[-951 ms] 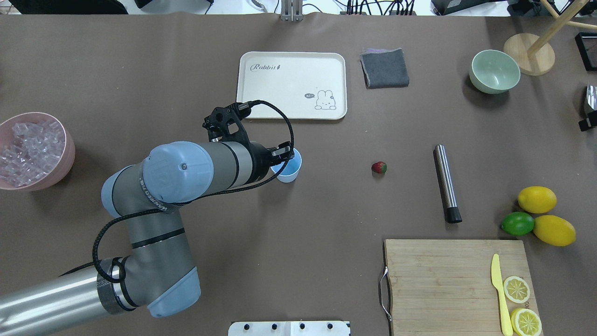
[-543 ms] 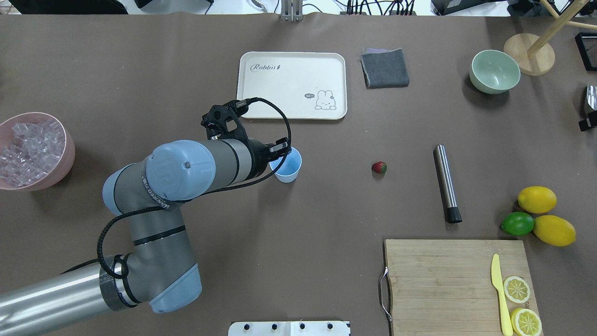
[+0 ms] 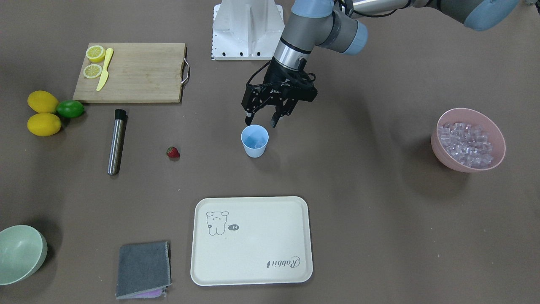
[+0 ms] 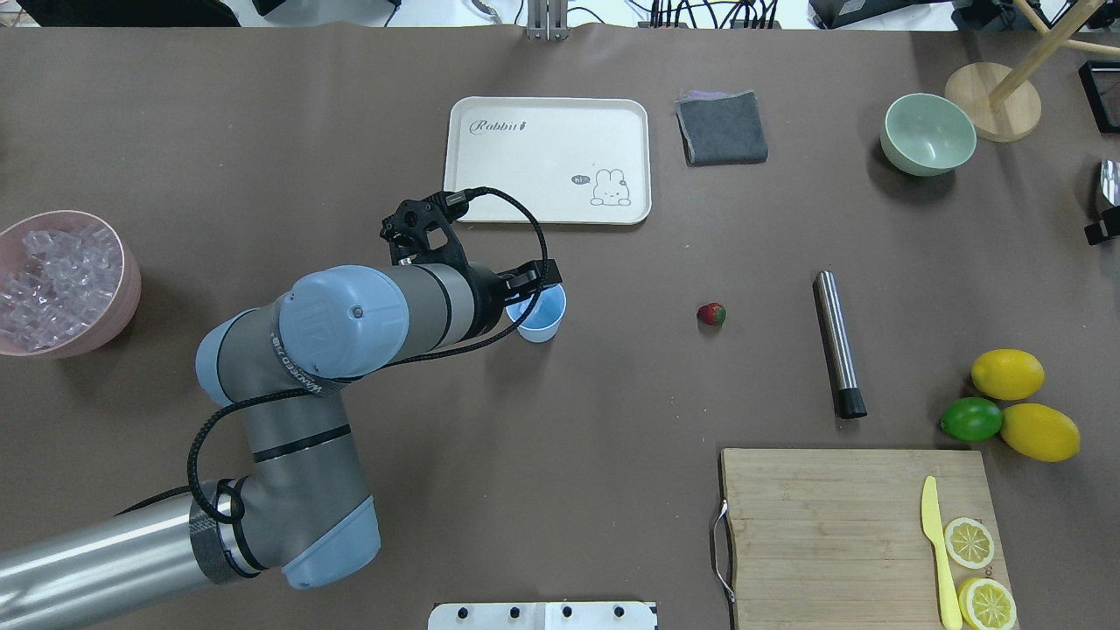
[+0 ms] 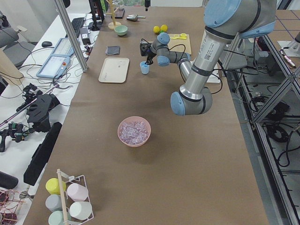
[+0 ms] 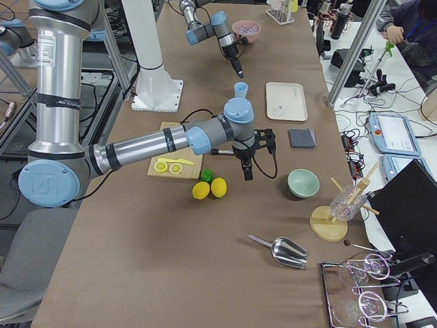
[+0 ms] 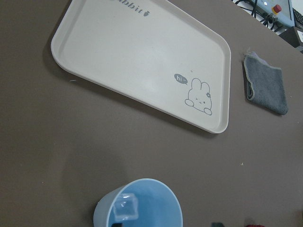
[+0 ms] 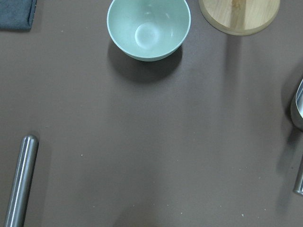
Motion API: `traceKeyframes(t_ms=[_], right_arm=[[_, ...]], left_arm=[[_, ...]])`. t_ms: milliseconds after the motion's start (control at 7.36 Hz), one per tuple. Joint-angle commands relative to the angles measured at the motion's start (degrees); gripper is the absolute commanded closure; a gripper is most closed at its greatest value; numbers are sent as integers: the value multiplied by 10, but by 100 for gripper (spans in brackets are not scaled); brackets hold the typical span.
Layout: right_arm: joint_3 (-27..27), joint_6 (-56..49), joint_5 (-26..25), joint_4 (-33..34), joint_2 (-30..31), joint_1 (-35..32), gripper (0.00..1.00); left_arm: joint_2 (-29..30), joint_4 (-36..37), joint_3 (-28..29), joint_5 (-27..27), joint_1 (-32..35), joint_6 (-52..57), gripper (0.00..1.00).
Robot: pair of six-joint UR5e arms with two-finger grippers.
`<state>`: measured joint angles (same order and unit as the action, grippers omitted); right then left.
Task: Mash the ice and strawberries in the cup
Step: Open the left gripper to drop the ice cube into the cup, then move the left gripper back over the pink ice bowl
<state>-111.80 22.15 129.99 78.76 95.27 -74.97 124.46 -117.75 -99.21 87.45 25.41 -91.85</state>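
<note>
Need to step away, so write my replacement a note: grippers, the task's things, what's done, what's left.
Left gripper: open, empty, just above the cup.
Right gripper: over the table away from it; open.
Cup holds at least one ice cube; the other ice is in the pink bowl.
Strawberry lies on the table.
Left to do: strawberry into cup, then mash.

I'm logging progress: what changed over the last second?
The left arm drifted slightly right at the elbow in the overhead view; its jaws opened wider just above the cup, holding nothing. Cup, strawberry and ice bowl have not moved.
</note>
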Motion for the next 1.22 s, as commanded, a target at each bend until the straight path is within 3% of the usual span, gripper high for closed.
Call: traceKeyframes(t_ms=[0, 136, 272, 543, 1086], right_arm=[[0, 0, 0, 0, 0, 0, 0], [0, 0, 0, 0, 0, 0, 0], [0, 0, 0, 0, 1, 0, 0], [1, 0, 0, 0, 1, 0, 0], [1, 1, 2, -9, 8, 0, 0]], left_arm=[[-1, 120, -47, 26, 4, 105, 1], [-4, 239, -89, 82, 36, 180, 1], [-11, 309, -109, 142, 74, 253, 1], [-94, 314, -129, 259, 166, 459, 1], [-249, 307, -146, 289, 314, 743, 1]])
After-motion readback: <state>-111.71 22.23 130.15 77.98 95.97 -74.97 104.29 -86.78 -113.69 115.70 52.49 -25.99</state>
